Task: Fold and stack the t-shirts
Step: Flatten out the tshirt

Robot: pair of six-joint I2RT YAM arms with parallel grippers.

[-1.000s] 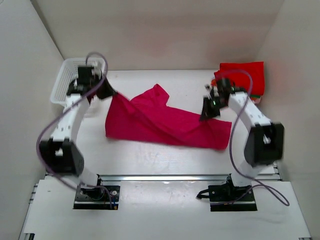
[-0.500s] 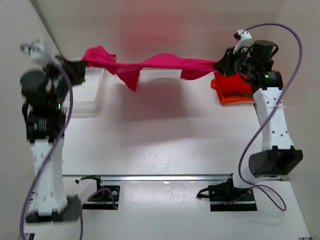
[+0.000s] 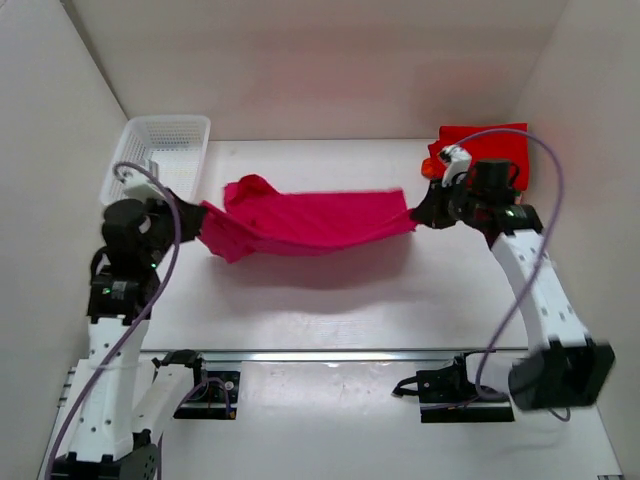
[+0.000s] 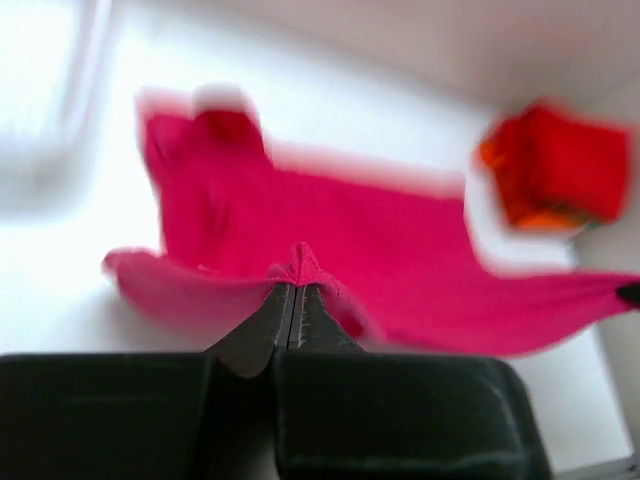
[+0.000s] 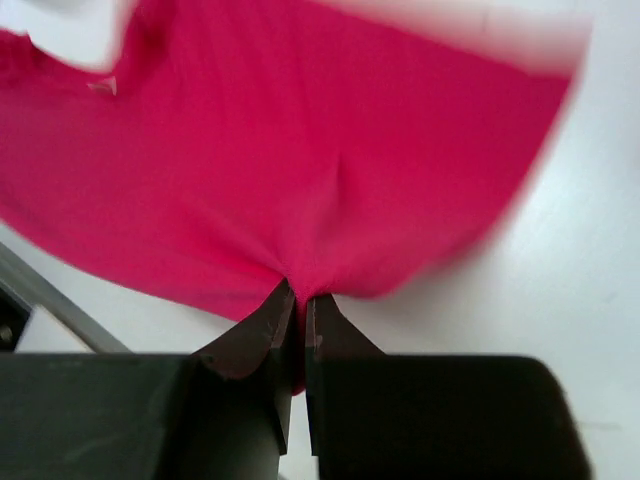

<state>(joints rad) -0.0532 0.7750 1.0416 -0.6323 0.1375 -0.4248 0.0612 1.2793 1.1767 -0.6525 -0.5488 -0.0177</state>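
A magenta-pink t-shirt (image 3: 310,218) hangs stretched between both arms above the table's middle, sagging in the centre. My left gripper (image 3: 204,214) is shut on its left edge; in the left wrist view the cloth (image 4: 330,240) bunches at the closed tips (image 4: 292,288). My right gripper (image 3: 418,214) is shut on the right edge, with the shirt (image 5: 300,150) pinched between its tips (image 5: 300,300). A folded bright red t-shirt (image 3: 490,150) lies at the back right on an orange one (image 3: 432,166), seen blurred in the left wrist view as a red block (image 4: 560,170).
A white mesh basket (image 3: 160,160) stands at the back left, just behind the left arm. White walls close in the table on the left, back and right. A metal rail (image 3: 330,354) runs along the near edge.
The shirt was lifted off the table, pulled taut high at the back, and has now come forward and lower. Both arms swung with it, grips unchanged.
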